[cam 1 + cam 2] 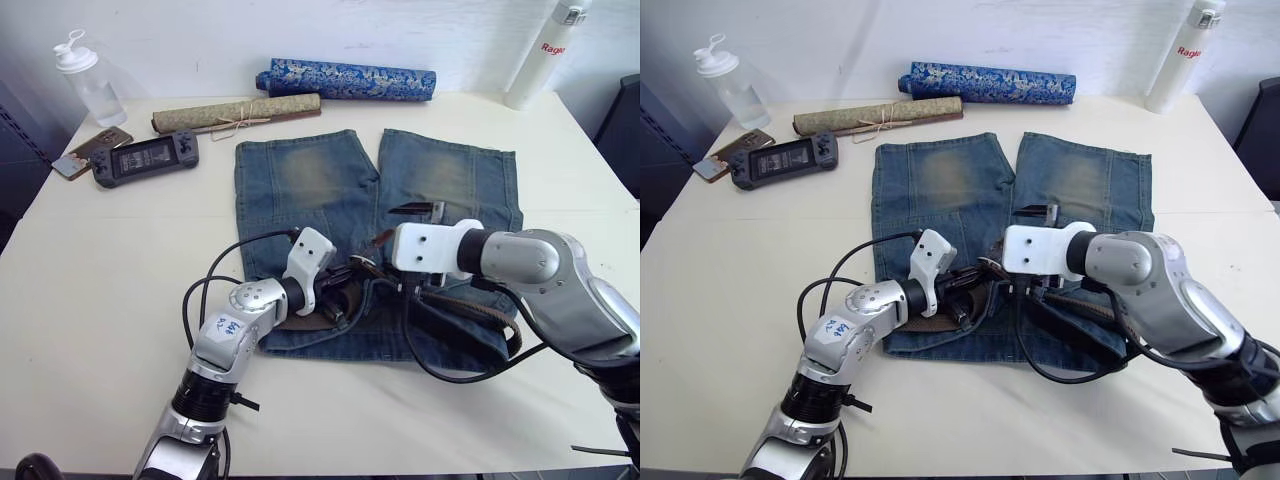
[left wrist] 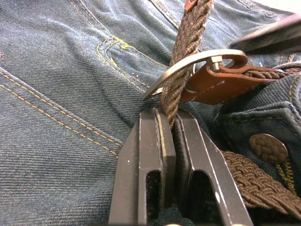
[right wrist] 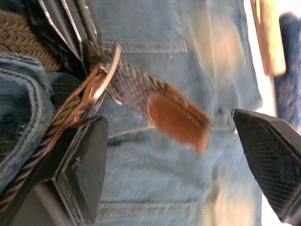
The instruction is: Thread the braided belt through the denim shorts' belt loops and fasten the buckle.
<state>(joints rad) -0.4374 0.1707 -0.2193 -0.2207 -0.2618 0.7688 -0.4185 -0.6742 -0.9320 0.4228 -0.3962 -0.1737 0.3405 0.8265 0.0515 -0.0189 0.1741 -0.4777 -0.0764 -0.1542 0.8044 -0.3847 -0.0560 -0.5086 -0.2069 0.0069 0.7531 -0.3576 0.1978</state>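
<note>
Left pincer [image 2: 168, 141]: clamped on dark-brown braided belt [image 2: 181, 56] below silver buckle [image 2: 188, 63].
Right pincer [image 3: 188, 155]: fingers wide apart.
Risk: strap could slide back out of buckle.

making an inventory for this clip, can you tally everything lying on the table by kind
Bottles: 2, clear bottle and white bottle
Rolled tubes: 2, blue patterned roll and tan roll
Electronics: 2, handheld console and phone
Clothing: 2, denim shorts and braided belt
Total: 8
</note>
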